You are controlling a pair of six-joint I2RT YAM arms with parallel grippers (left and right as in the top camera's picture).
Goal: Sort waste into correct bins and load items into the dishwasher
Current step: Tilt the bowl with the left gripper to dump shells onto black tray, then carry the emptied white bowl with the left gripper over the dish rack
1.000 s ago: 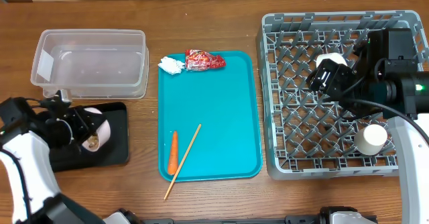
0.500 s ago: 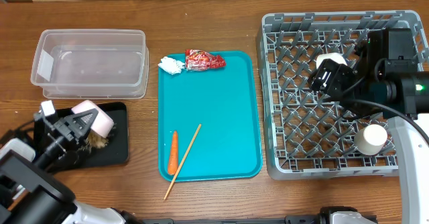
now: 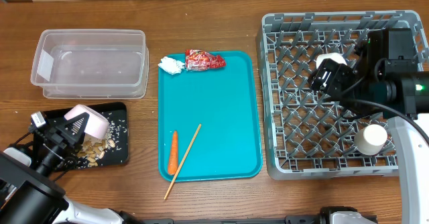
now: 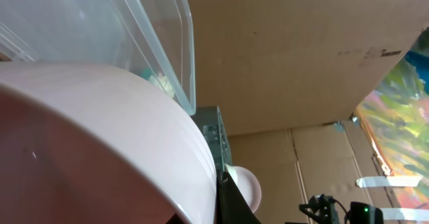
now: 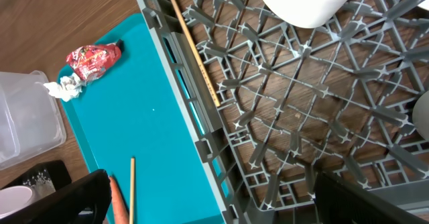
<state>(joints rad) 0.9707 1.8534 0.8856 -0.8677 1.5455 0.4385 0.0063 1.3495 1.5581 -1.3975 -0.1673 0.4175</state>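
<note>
My left gripper (image 3: pixel 66 131) is shut on a small pale pink bowl (image 3: pixel 90 120) and holds it tipped over the shallow black tray (image 3: pixel 119 158). Beige nut scraps (image 3: pixel 94 150) lie spilled on that tray. The bowl fills the lower left of the left wrist view (image 4: pixel 100 137). My right gripper (image 3: pixel 327 78) hovers open and empty over the grey dish rack (image 3: pixel 275 103); its fingers frame the right wrist view (image 5: pixel 218 204). The rack holds a white bowl (image 3: pixel 335 60), a cup (image 3: pixel 371 139) and a chopstick (image 5: pixel 191 43). The tissue (image 3: pixel 171 65), red wrapper (image 3: pixel 204 60), carrot (image 3: pixel 173 151) and a second chopstick (image 3: pixel 183 160) lie on the teal tray (image 3: pixel 214 110).
The clear plastic tub (image 3: pixel 90 63) stands behind the black tray at the back left, with nothing seen in it. The second chopstick's tip sticks out over the teal tray's front edge. Bare wooden table lies between the tub, the teal tray and the rack.
My left gripper has tipped the bowl further and the nut scraps have fallen out onto the black tray. The right arm has not moved.
</note>
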